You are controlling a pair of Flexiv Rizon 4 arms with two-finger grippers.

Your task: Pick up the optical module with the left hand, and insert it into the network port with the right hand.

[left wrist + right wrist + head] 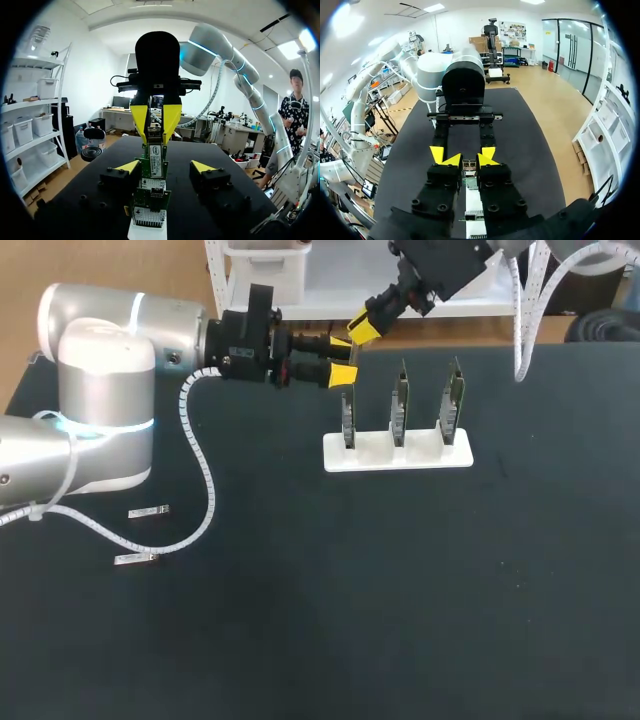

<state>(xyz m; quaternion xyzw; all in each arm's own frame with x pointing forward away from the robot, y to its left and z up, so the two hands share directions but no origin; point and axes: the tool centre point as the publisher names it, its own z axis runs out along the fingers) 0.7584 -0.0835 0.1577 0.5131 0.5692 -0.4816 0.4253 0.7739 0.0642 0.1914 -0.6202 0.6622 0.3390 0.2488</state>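
the right gripper pinches the module between its tips, in the air, clear of the green boards. the left gripper is spread wide, one finger on either side of the module, holding nothing. pickup and handover look done; seating the module in the port seems to remain. the module shows plainly as a long silver piece with a white label. the boards stand upright in a white stand.

Right gripper pinches the optical module over the white rack, left gripper spread just beyond
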